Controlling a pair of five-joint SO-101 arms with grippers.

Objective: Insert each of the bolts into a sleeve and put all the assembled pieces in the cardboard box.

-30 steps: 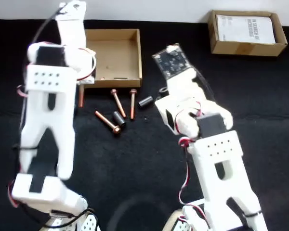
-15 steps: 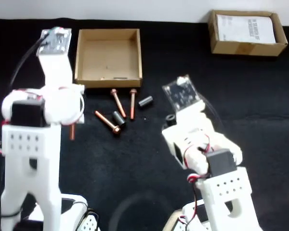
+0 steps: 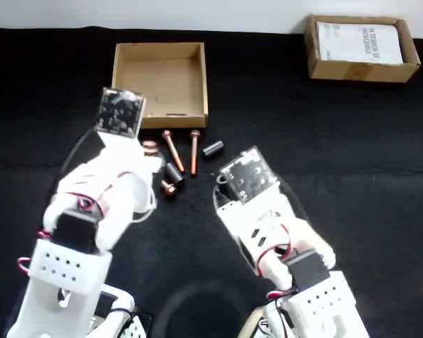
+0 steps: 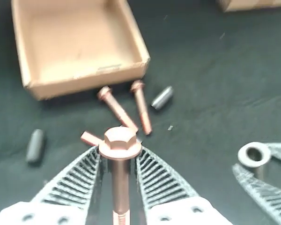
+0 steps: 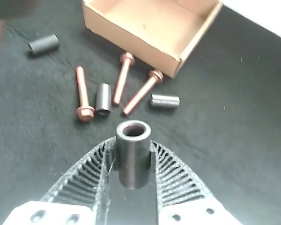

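Note:
My left gripper (image 4: 119, 151) is shut on a copper bolt (image 4: 119, 161), head pointing away from the wrist; in the high view that bolt's head (image 3: 150, 148) hangs just left of the loose parts. My right gripper (image 5: 133, 143) is shut on a dark sleeve (image 5: 133, 159), open bore facing outward, and sits in the high view at the right gripper (image 3: 220, 182). On the black mat lie loose bolts (image 3: 173, 150) (image 3: 194, 151) (image 3: 168, 187) and sleeves (image 3: 213, 148) (image 3: 173, 172). The open cardboard box (image 3: 197, 84) stands behind them with nothing in it.
A second cardboard box (image 3: 317, 67) with a printed sheet inside stands at the back right. Another sleeve (image 4: 35, 145) lies apart from the pile, on the mat in front of the box. The other arm's held sleeve (image 4: 254, 154) shows in the left wrist view.
Both arms have drawn back from the box. The left gripper brought its bolt in beside the loose parts. The right gripper carried its sleeve back and leftward.

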